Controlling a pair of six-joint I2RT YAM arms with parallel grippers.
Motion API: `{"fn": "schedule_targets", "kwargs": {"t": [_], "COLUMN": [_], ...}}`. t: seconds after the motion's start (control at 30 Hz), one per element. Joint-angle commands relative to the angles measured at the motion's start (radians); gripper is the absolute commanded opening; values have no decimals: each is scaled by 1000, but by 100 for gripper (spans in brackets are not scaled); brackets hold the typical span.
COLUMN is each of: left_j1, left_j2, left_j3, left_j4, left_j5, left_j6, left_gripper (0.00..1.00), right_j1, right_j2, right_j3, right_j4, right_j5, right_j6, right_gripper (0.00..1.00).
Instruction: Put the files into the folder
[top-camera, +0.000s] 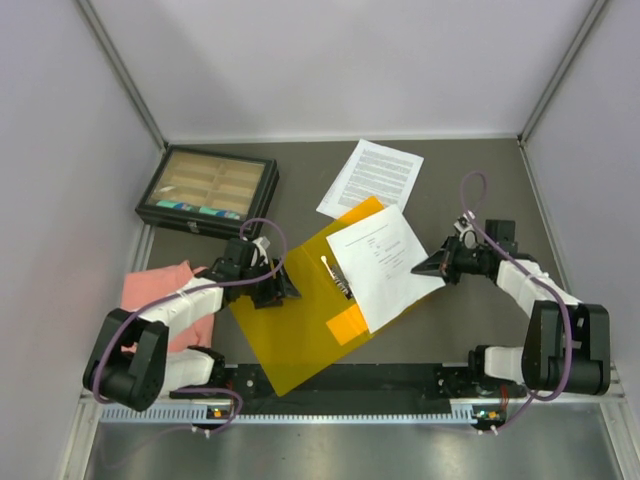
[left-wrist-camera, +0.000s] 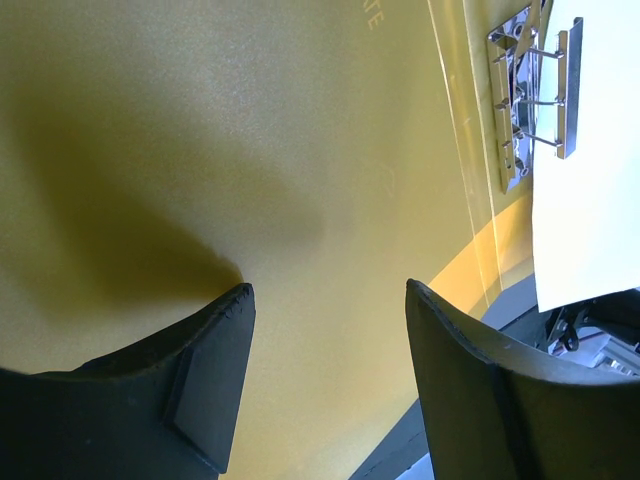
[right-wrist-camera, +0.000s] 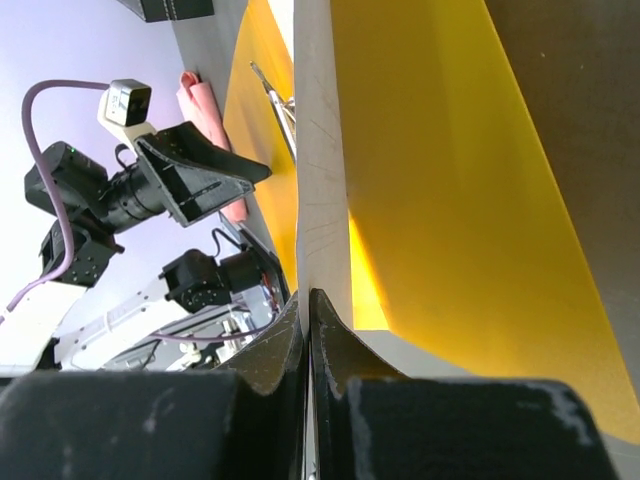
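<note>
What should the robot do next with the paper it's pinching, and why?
Probably slide the sheet a little left toward the clip: the right gripper is shut on its edge, and its corner seems to poke past the folder, which the open left gripper is above.

Both arms are built the same way: chunky black joint housings joined by smooth white shells. That goes for the left arm (top-camera: 165, 320) and the right arm (top-camera: 540, 300) alike. A thin purple cable (top-camera: 262, 225) runs along each one, with slack bowing out near the wrist. On the left wrist sits a small white-and-grey camera box (right-wrist-camera: 127, 100), and a tiny green light glows on the black housing behind it. The left hand (left-wrist-camera: 330, 330) has two matte black fingers (left-wrist-camera: 200, 380), broad wedges narrowing to blunt tips, one with a flat rectangular pad on its inner face. The right hand (right-wrist-camera: 308, 320) is the same black, faintly scuffed with pale marks.
</note>
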Motion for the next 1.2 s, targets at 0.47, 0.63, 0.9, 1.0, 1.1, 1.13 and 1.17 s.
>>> {"fn": "schedule_targets", "kwargs": {"t": [0.47, 0.63, 0.9, 1.0, 1.1, 1.13, 1.17], "left_j1": [-2, -2, -2, -2, -2, -2, -1], "left_j2": [40, 35, 37, 40, 39, 39, 40], "left_j3": [-6, -1, -6, -6, -4, -3, -3], "left_j4": [32, 26, 26, 30, 32, 32, 32], "left_j5": [3, 6, 9, 12, 14, 14, 12], "left_j6": [18, 22, 29, 27, 25, 25, 25], "left_gripper": [67, 67, 67, 67, 67, 67, 67], "right_j1": [82, 142, 165, 171, 179, 182, 182], "right_j2": [112, 154, 171, 182, 190, 191, 194], "right_j3": [188, 251, 271, 273, 271, 276, 282], "right_j4": [-109, -141, -152, -147, -139, -141, -141], "right_j5": [184, 202, 205, 204, 194, 196, 204], "right_j6": [-243, -277, -298, -294, -289, -295, -298], "right_gripper": [0, 0, 0, 0, 0, 0, 0]}}
